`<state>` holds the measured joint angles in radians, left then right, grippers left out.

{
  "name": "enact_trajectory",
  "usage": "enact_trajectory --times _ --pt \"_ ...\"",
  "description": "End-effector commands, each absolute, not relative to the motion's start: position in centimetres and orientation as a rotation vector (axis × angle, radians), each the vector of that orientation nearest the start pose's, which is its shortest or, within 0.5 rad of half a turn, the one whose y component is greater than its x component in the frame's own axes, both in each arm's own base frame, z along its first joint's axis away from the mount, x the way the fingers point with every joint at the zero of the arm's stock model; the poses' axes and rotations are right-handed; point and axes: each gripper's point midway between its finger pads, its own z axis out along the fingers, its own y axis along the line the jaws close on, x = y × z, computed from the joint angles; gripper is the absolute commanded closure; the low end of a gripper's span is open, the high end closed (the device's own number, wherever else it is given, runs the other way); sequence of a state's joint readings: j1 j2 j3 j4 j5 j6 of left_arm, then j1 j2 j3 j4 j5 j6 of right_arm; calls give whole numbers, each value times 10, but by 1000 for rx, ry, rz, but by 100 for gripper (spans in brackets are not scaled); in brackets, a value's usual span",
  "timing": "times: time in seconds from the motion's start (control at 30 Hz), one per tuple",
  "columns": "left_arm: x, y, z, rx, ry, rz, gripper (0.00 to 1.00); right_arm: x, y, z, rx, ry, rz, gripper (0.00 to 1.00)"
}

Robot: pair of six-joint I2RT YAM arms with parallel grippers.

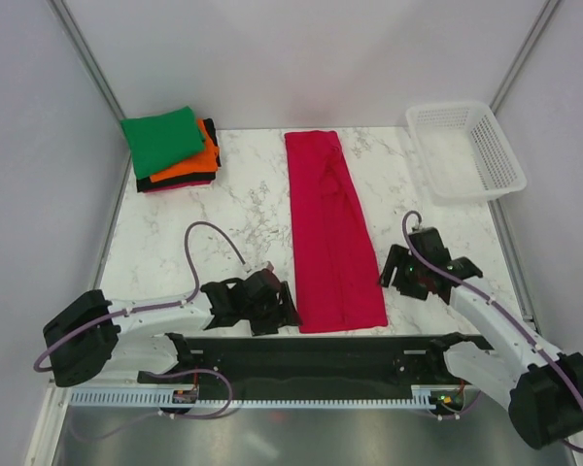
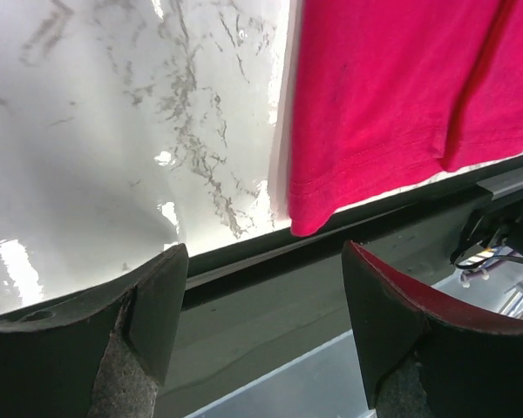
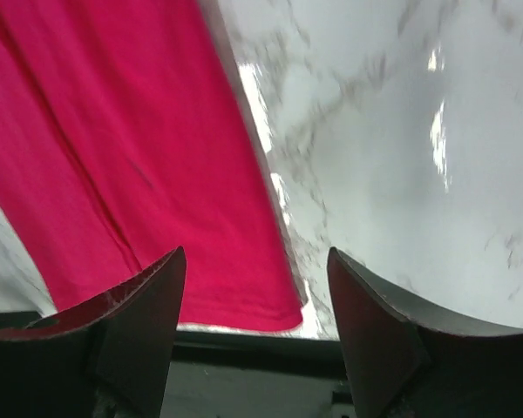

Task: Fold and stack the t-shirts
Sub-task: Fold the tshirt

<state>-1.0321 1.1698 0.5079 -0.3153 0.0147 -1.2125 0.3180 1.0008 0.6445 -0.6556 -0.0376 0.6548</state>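
Bench (image 1: 223,204), white marble-patterned slab, walled on three sides. Bare surface lies on both flanks of the central garment. A dark metal rail (image 1: 301,354) runs along the near edge.

Crimson-pink cloth t-shirt (image 1: 330,233): folded into one long narrow strip and lying flat, lengthwise from far to near at mid-bench. It is slightly wider at the near end, where its hem reaches the bench's near edge by the rail.

Stack of folded tees, far left corner, well apart from the strip: green cloth tee (image 1: 163,139) on top and skewed, orange cloth tee (image 1: 199,160) beneath it, black cloth tee (image 1: 180,181) under that.

White plastic lattice basket (image 1: 496,146): far right corner, upright.

Left end effector (image 1: 272,303): low over the bench just beside the strip's near left corner, jaws spread wide, nothing between them.

Right end effector (image 1: 394,272): near the strip's right edge, jaws likewise spread wide and empty.

Top view only: the stack, the basket and the strip's full length.

Left wrist view only: between the left end effector's (image 2: 261,287) open jaws, the shirt's (image 2: 392,104) stitched hem, its near left corner at the bench edge, and an overlapping fold layer on the right.

Right wrist view only: ahead of the right end effector (image 3: 254,270), long lengthwise creases in the shirt (image 3: 131,157) and its straight right edge against bare bench (image 3: 401,157).
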Motion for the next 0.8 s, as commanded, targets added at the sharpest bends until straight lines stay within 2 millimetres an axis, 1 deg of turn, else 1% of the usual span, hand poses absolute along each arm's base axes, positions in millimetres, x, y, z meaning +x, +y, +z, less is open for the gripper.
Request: enact_trajectory --times 0.0,0.03,0.07,0.1,0.13,0.17,0.23,0.27,0.3,0.47,0.57,0.67,0.7,0.77 --pt "107 -286 44 -294 2742 -931 22 177 110 62 461 2656 467 27" --pt "106 -289 42 -292 2742 -937 22 169 116 60 452 2660 510 28" --pt "105 -289 38 -294 2754 -922 23 157 116 49 459 2693 510 28" --pt "104 -290 36 -294 2758 -920 23 152 121 47 435 2695 537 31" --pt "104 -292 36 -295 2760 -921 23 146 123 43 447 2706 545 33" --pt "103 -292 34 -294 2762 -915 23 138 121 32 453 2731 530 34" --pt "103 -290 30 -306 2767 -903 25 131 124 25 450 2741 542 39" --pt "103 -290 29 -307 2768 -900 25 125 124 18 455 2761 542 40" --pt "103 -290 29 -309 2767 -900 27 122 125 16 456 2766 547 43" --pt "105 -288 23 -332 2760 -883 35 117 128 11 444 2767 547 52" --pt "107 -291 22 -319 2758 -879 48 117 126 8 440 2764 533 63" --pt "116 -291 20 -313 2727 -840 70 119 126 10 434 2754 539 83" --pt "116 -291 21 -300 2724 -838 80 117 126 10 428 2757 538 89" --pt "117 -292 22 -267 2720 -833 90 114 127 10 412 2759 559 94"
